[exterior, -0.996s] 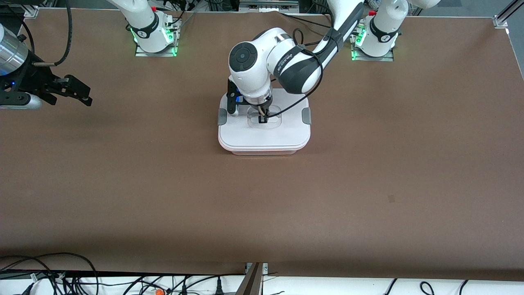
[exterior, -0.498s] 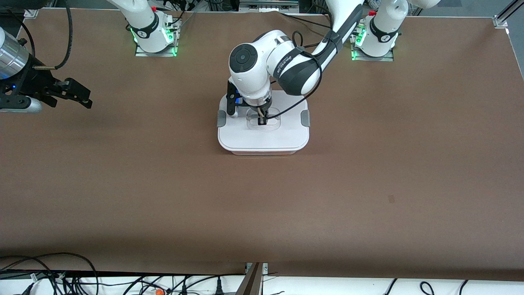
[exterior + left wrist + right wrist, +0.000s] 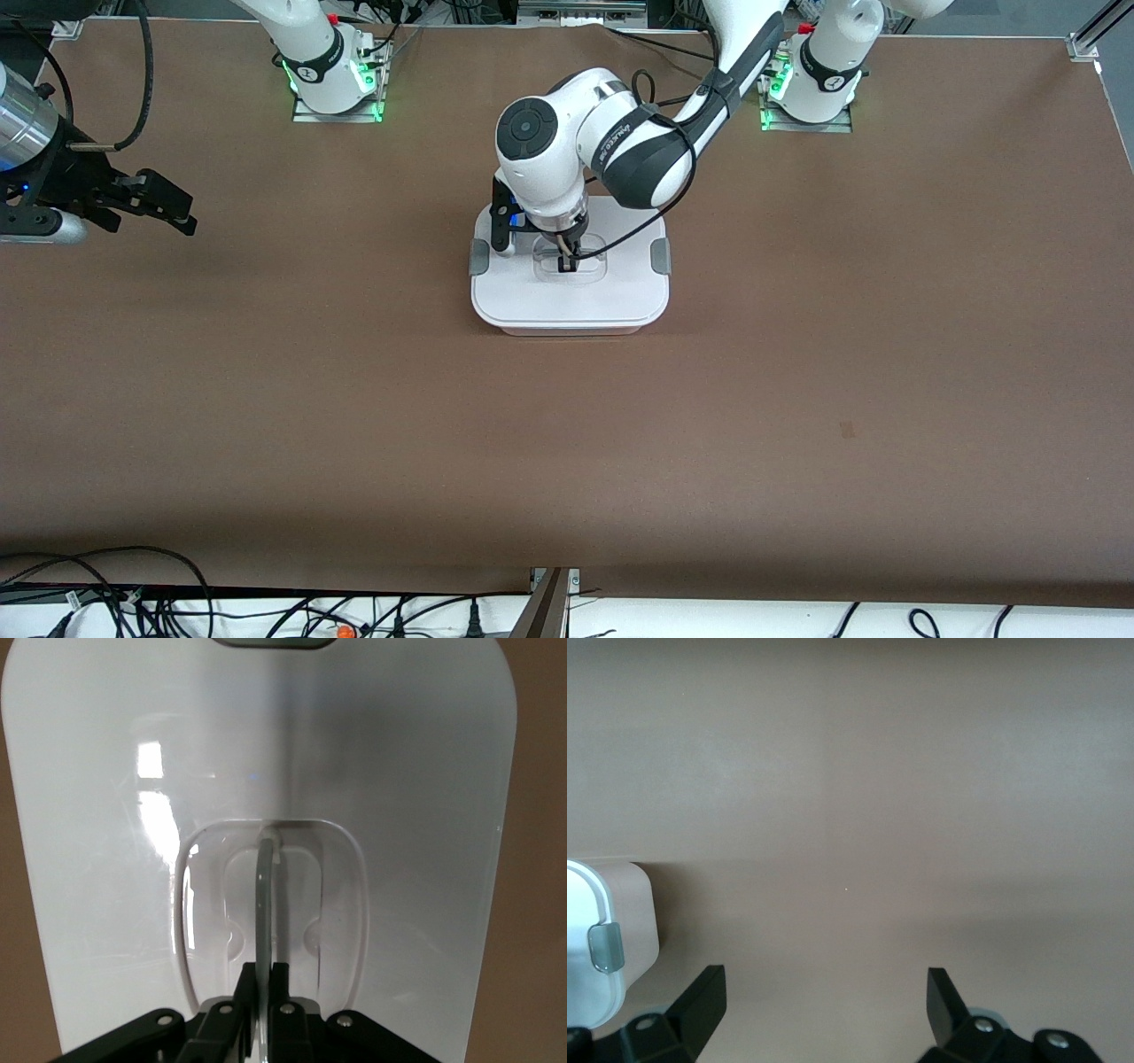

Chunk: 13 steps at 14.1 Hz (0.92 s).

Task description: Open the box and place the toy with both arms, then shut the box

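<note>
The box (image 3: pixel 570 301) stands at the table's middle with its white lid (image 3: pixel 399 771) on the pale tub. My left gripper (image 3: pixel 565 260) is over the lid's centre, shut on the clear handle (image 3: pixel 265 904) in the recess. Grey clips (image 3: pixel 478 256) sit at both ends of the lid. My right gripper (image 3: pixel 173 209) is open and empty, held above the bare table toward the right arm's end. Its wrist view shows a corner of the box (image 3: pixel 602 948) with one grey clip (image 3: pixel 604 946). The toy is out of view.
The brown table (image 3: pixel 567 443) spreads wide around the box. The two arm bases (image 3: pixel 332 80) stand along the edge farthest from the front camera. Cables (image 3: pixel 133 602) lie off the table's near edge.
The lid has come down flush onto the tub; a thin strip of the pink rim below it still shows. My left arm lowered slightly. My right gripper drifted a little toward its end of the table.
</note>
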{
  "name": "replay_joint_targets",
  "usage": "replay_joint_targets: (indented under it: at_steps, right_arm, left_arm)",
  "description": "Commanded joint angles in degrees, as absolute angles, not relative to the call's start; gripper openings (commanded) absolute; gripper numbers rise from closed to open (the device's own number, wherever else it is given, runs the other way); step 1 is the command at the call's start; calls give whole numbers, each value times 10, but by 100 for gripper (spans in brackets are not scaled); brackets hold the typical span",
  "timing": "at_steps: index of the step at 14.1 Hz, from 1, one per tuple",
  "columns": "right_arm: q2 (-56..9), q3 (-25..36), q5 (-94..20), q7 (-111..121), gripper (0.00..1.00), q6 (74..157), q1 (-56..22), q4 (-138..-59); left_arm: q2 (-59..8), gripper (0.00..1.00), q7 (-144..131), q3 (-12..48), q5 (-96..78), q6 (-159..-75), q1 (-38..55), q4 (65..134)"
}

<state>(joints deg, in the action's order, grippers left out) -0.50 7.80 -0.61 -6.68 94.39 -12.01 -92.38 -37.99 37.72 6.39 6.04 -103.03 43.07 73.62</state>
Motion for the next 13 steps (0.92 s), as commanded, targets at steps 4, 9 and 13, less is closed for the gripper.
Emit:
replay_joint_targets:
  at_steps: [4, 9, 13]
  right_arm:
    - [-10, 78, -19, -65, 100, 943, -115, -913]
    - [-10, 78, -19, -65, 100, 942, -115, -913]
    - [-10, 78, -19, -65, 100, 943, -113, -913]
  left_arm:
    - [-369, 100, 379, 54, 70, -1008, 411, 713]
    - [-366, 100, 378, 43, 75, -993, 344, 694]
    - [-339, 100, 379, 45, 69, -991, 250, 694]
